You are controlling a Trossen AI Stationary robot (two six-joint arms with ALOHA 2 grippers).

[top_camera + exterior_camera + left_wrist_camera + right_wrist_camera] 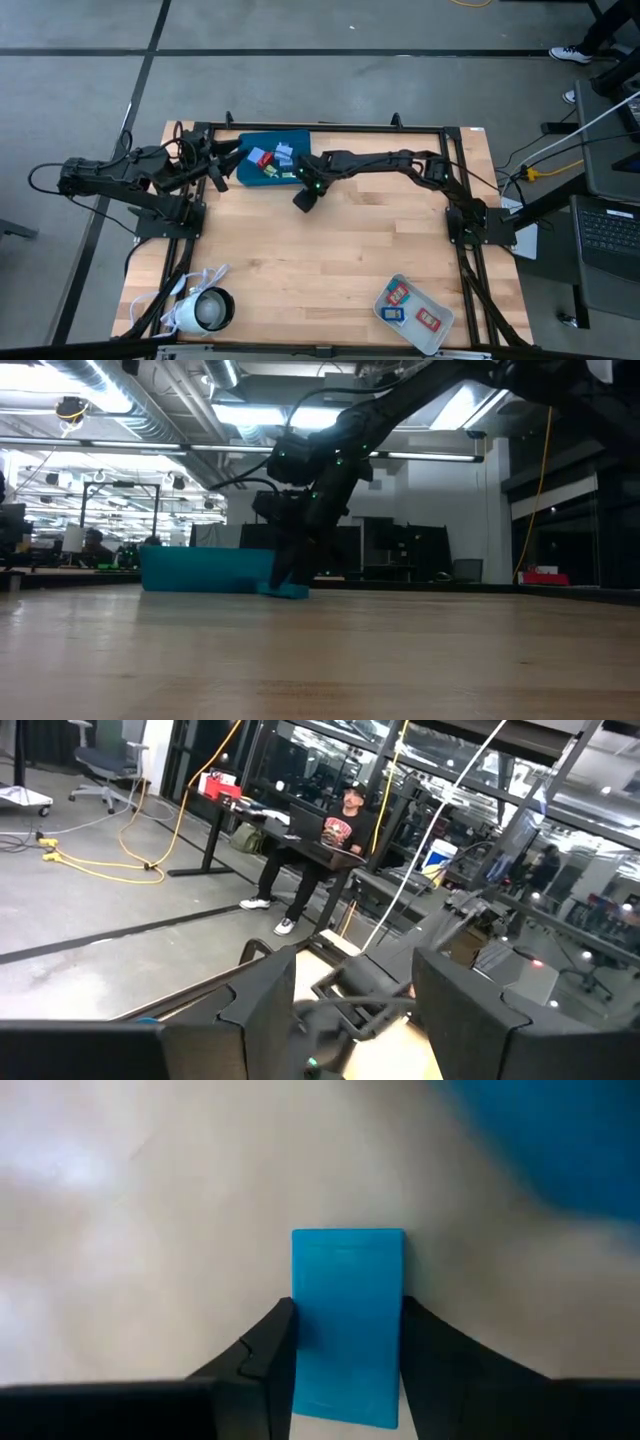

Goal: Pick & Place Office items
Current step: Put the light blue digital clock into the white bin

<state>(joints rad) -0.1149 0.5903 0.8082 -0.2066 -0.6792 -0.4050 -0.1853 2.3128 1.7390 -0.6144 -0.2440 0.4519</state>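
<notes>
A light blue flat block (348,1280) is held low over the wooden table just in front of the teal tray (252,170). My right gripper (347,1308) is shut on it, slanting down from the table's right side (305,195). In the low view the block (288,591) shows under the dark fingers beside the tray (200,572). Several small red, white and blue pieces (272,158) lie in the teal tray. My left gripper (350,1020) waits open at the table's left edge (222,172), pointing level. My right gripper pinches the light blue block by its two long sides (300,1330) between its two fingers (265,1350), at the block's near half. The fingers slant down from above and lie along the block. The block moves with the gripper, just off the table.
A grey tray (440,335) with a few red and blue pieces stands at the near right corner. A white round corded device (205,310) sits at the near left. A person sits at a desk beyond the table (335,830). Bare wood lies mid-table (330,260).
</notes>
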